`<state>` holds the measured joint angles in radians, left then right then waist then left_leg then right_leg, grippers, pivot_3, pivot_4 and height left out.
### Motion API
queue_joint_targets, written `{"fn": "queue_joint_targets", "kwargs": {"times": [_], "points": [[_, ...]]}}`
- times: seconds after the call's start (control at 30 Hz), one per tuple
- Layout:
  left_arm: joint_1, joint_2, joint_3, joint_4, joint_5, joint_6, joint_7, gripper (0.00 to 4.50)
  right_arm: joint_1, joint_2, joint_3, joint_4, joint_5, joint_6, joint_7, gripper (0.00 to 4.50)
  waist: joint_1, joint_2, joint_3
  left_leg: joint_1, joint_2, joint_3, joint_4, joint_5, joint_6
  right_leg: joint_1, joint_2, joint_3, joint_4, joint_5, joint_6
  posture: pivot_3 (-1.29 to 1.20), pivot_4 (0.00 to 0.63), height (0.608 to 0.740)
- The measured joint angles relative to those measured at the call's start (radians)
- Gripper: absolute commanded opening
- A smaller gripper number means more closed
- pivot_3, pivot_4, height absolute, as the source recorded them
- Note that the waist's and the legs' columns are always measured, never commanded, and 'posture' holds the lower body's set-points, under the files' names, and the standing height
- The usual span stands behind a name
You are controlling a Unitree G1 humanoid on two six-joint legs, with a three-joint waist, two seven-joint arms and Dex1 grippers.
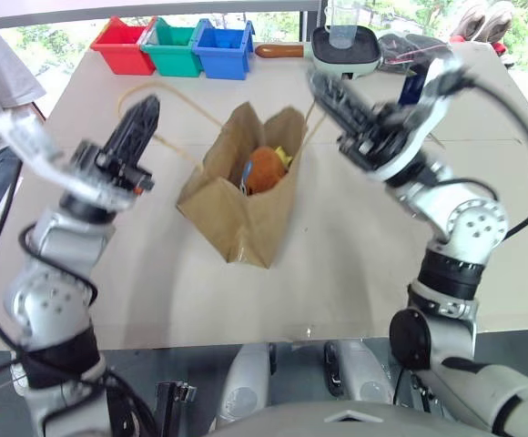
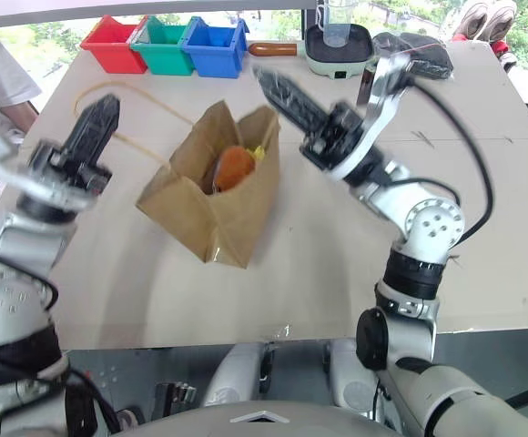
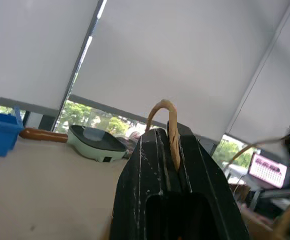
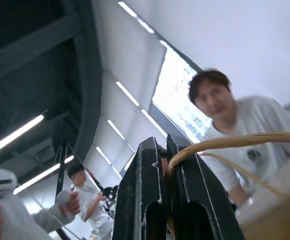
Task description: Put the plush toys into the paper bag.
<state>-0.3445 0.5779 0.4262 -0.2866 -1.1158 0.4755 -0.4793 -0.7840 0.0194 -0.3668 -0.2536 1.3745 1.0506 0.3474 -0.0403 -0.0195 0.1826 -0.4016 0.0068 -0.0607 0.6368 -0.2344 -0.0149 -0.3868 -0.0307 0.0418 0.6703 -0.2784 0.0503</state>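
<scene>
Right gripper [image 1: 323, 91] pinched on a handle [image 4: 220, 142], left gripper [image 1: 142, 116] on the other handle [image 3: 171, 131]. Between and below both, bag [image 1: 246, 196] upright, mouth up (brown toy [image 1: 264, 169] inside); straight up looks the likely lift.

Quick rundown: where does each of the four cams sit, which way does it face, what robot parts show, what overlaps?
Left and right eye views: head, looking down at the table; both arms and the brown kraft paper bag show.
Left wrist view: along the left gripper, shut on a tan loop handle, facing window blinds.
Right wrist view: along the right gripper, shut on the other loop handle, tilted up at ceiling and people.
Shared: left wrist and head see the pale green electric pan.
</scene>
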Motion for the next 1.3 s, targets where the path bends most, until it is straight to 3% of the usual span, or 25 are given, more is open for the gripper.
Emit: {"fn": "queue_joint_targets", "kwargs": {"times": [0.23, 0.3, 0.4, 0.5, 0.63, 0.67, 0.8, 0.87, 0.93, 1.03, 1.17, 1.3], "points": [[-0.316, 0.04, -0.25, 0.374, 0.318, -0.042, -0.198, 0.0, 0.101, -0.186, 0.097, -0.144, -0.067, -0.041, -0.106, 0.02, -0.003, 0.0, 0.0, -0.002, -0.001, 0.002, -0.001, 0.0, 0.0, -0.001, 0.0, 0.001, -0.003, 0.0, 0.0, 0.0, 0.15, 0.74], [-0.333, 0.032, -0.33, 0.455, 0.404, -0.072, -0.287, 0.0, 0.16, -0.24, 0.147, -0.157, -0.155, -0.059, -0.11, 0.53, -0.006, 0.0, 0.0, -0.003, 0.0, 0.003, -0.002, 0.0, 0.0, -0.003, 0.0, 0.002, -0.004, 0.0, 0.0, 0.0, 0.15, 0.74], [-0.343, 0.003, -0.37, 0.565, 0.461, -0.116, -0.4, 1.0, 0.236, -0.308, 0.204, -0.182, -0.237, -0.077, -0.088, 1.75, -0.006, -0.001, 0.0, -0.014, 0.001, 0.002, 0.0, 0.0, 0.0, -0.015, 0.001, 0.001, -0.001, 0.0, 0.0, 0.0, 0.15, 0.74], [-0.338, 0.005, -0.369, 0.613, 0.487, -0.145, -0.478, 2.38, 0.296, -0.404, 0.217, -0.261, -0.235, -0.065, -0.074, 3.19, -0.004, -0.001, 0.0, -0.02, 0.001, 0.001, 0.001, 0.0, 0.0, -0.021, -0.001, 0.002, 0.003, 0.0, 0.0, 0.0, 0.15, 0.74], [-0.281, 0.061, -0.285, 0.506, 0.408, -0.052, -0.533, 4.17, 0.388, -0.608, 0.139, -0.387, -0.078, -0.027, -0.035, 3.23, -0.003, -0.001, -0.001, -0.021, 0.003, -0.002, 0.002, 0.0, 0.0, -0.021, -0.003, 0.002, 0.001, 0.0, 0.0, 0.0, 0.15, 0.74], [-0.256, 0.085, -0.262, 0.485, 0.39, -0.028, -0.545, 4.34, 0.417, -0.645, 0.114, -0.402, -0.043, -0.021, -0.027, 3.23, -0.004, -0.001, -0.001, -0.02, 0.003, -0.001, 0.002, 0.0, 0.0, -0.021, -0.003, 0.002, 0.001, 0.0, 0.0, 0.0, 0.15, 0.74], [-0.086, 0.169, -0.152, 0.353, 0.292, 0.101, -0.584, 4.34, 0.524, -0.789, 0.041, -0.458, 0.047, -0.027, 0.013, 3.23, -0.003, -0.001, -0.001, -0.016, 0.003, -0.001, 0.002, 0.0, 0.0, -0.017, -0.003, 0.002, 0.002, 0.0, 0.001, 0.0, 0.15, 0.74], [0.011, 0.181, -0.122, 0.292, 0.27, 0.137, -0.593, 4.5, 0.567, -0.821, 0.062, -0.48, -0.002, -0.039, 0.05, 2.41, 0.0, -0.002, -0.001, -0.012, 0.004, 0.0, 0.002, 0.0, 0.0, -0.013, -0.002, 0.001, 0.002, 0.0, 0.001, 0.0, 0.15, 0.74], [0.083, 0.168, -0.121, 0.223, 0.269, 0.147, -0.58, 4.5, 0.557, -0.796, 0.164, -0.471, -0.146, -0.097, 0.073, 1.4, 0.002, -0.002, -0.001, -0.013, 0.004, 0.0, 0.006, 0.0, 0.0, -0.012, -0.002, 0.001, 0.002, 0.0, 0.001, 0.0, 0.15, 0.74], [0.13, 0.108, -0.175, 0.12, 0.311, 0.117, -0.536, 4.5, 0.49, -0.73, 0.422, -0.386, -0.452, -0.218, 0.095, 0.05, 0.008, -0.001, 0.0, -0.013, 0.004, 0.0, 0.011, 0.0, 0.0, -0.01, -0.001, -0.001, 0.002, 0.0, 0.001, 0.0, 0.15, 0.74], [0.141, 0.018, -0.264, 0.038, 0.383, 0.091, -0.431, 4.5, 0.407, -0.569, 0.645, -0.185, -0.736, -0.383, 0.109, 0.02, 0.011, -0.002, -0.001, -0.014, 0.003, 0.0, 0.012, 0.0, 0.0, -0.01, -0.001, 0.0, 0.003, 0.0, 0.001, 0.0, 0.15, 0.74], [0.135, -0.054, -0.326, -0.034, 0.466, 0.073, -0.303, 4.5, 0.387, -0.432, 0.678, -0.067, -0.815, -0.451, 0.129, 0.02, 0.013, -0.002, -0.001, -0.014, 0.003, -0.003, 0.012, 0.0, 0.0, -0.011, -0.002, 0.0, 0.005, 0.0, 0.001, 0.0, 0.15, 0.74]]}}
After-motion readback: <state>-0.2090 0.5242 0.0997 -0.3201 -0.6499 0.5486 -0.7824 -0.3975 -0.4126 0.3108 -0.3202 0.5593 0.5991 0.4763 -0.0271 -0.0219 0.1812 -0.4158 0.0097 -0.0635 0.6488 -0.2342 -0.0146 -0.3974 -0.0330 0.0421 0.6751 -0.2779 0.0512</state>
